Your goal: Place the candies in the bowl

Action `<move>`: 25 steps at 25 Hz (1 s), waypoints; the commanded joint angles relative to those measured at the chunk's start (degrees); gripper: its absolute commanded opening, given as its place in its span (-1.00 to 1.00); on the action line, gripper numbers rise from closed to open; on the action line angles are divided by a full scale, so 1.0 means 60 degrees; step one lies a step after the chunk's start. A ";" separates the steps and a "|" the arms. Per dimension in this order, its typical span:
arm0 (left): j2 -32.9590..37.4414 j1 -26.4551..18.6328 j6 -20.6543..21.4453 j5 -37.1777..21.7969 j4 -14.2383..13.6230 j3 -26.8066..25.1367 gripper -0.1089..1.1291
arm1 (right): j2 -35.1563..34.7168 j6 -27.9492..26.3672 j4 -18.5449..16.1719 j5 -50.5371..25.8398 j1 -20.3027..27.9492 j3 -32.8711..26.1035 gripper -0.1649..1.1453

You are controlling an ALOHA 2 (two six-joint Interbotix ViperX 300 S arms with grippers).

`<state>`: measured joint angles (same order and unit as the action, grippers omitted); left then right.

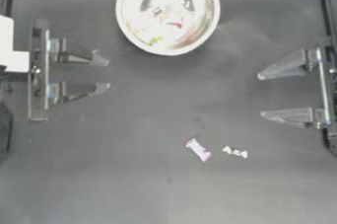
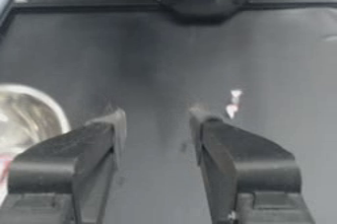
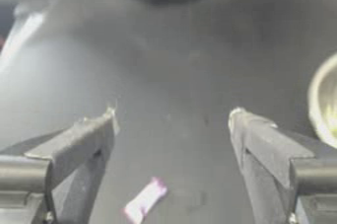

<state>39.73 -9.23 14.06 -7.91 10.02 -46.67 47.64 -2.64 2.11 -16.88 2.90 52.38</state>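
Here the left gripper sits at about nine o'clock on the dark table, its jaws apart with bare table between them and nothing held. In the left wrist view the same gripper shows both fingertips spread, a slice of the bowl off to one side of them, and a small whitish candy lying farther out on the table.

Moving toward the middle, the bowl stands at about twelve o'clock, close to the table's far edge. Its shiny inside carries a red-pink candy and a yellow-green candy; reflections make anything else in there hard to tell.

Below the middle, at roughly five to six o'clock, two candies lie on the table, well apart from the bowl: a purple-white candy lying at a slant, and just beside it, not touching, the small whitish candy.

At three o'clock the right gripper rests above the table with its jaws wide apart, empty. The right wrist view shows this gripper with the purple-white candy lying near it on the table, untouched, and the bowl's rim at the side.
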 commanded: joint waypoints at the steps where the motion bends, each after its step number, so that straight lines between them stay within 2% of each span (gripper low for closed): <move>1: 0.0425 0.0337 0.0000 0.0073 0.0015 -0.0176 0.49 | -0.0161 0.0000 0.0161 -0.0923 0.0015 -0.0645 0.75; 4: 0.0674 0.0542 -0.0015 0.0029 0.0015 -0.0498 0.49 | -0.0439 -0.0190 0.0176 -0.1802 0.0015 -0.1069 0.75; 9: 0.1230 0.0659 -0.0059 0.0073 0.0044 -0.1143 0.49 | -0.1274 -0.0923 -0.0176 -0.3574 -0.0029 -0.1787 0.75; 12: 0.1626 0.0688 -0.0059 0.0264 0.0205 -0.1567 0.49 | -0.1758 -0.1201 -0.0264 -0.4277 -0.0117 -0.2095 0.75; 19: 0.2432 0.0688 -0.0044 0.0645 0.0352 -0.2402 0.49 | -0.3105 -0.1685 -0.0264 -0.5303 -0.0557 -0.2520 0.75; 25: 0.2754 0.0688 -0.0059 0.0776 0.0381 -0.2710 0.49 | -0.4292 -0.2168 -0.0278 -0.5581 -0.0996 -0.2666 0.75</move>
<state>56.07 -5.01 13.62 -3.69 12.22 -63.37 22.76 -15.29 0.70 -50.36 -2.20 37.97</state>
